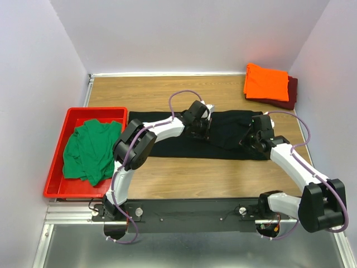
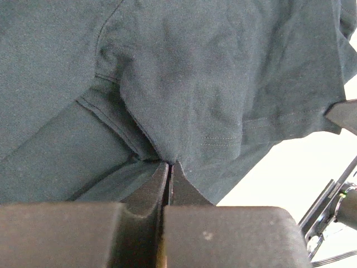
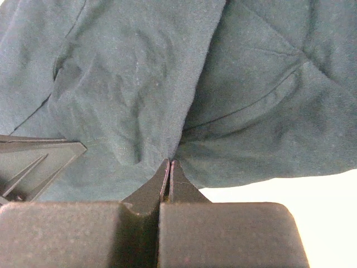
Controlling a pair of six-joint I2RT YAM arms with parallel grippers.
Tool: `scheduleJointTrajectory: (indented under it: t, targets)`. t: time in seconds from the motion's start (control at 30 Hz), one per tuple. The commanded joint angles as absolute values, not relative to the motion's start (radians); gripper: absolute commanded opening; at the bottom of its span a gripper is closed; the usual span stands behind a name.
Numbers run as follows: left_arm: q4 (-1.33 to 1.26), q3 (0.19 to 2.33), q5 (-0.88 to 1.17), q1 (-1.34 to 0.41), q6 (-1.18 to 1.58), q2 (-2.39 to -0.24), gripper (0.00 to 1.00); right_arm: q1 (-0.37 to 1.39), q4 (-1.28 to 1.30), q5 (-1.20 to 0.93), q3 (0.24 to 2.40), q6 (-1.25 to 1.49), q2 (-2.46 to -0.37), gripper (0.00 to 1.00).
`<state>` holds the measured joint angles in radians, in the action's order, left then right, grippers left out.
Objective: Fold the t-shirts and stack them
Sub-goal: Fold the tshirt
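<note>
A black t-shirt lies spread across the middle of the table, bunched up at its right half. My left gripper is shut on a fold of the black t-shirt, its tips pinching the cloth. My right gripper is shut on another fold of the same black t-shirt, the cloth puckering at its tips. A folded orange t-shirt lies on a folded maroon one at the back right. A crumpled green t-shirt fills the tray at the left.
The red plastic tray sits at the table's left edge. White walls close in the table at the back and both sides. Bare wood shows in front of the black t-shirt and along the back.
</note>
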<state>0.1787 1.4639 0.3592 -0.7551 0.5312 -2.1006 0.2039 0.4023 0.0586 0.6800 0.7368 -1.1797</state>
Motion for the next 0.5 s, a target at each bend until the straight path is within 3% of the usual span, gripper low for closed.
scheduleJointTrajectory:
  t: [0.0, 0.47]
  targets:
    - [0.175, 1.48, 0.377, -0.764, 0.531, -2.092, 0.0, 0.213, 0.445, 0.1, 0.719, 0.718, -1.146, 0.0]
    - [0.253, 1.46, 0.391, -0.749, 0.534, -2.005, 0.0, 0.213, 0.564, 0.058, 0.782, 0.681, -1.075, 0.0]
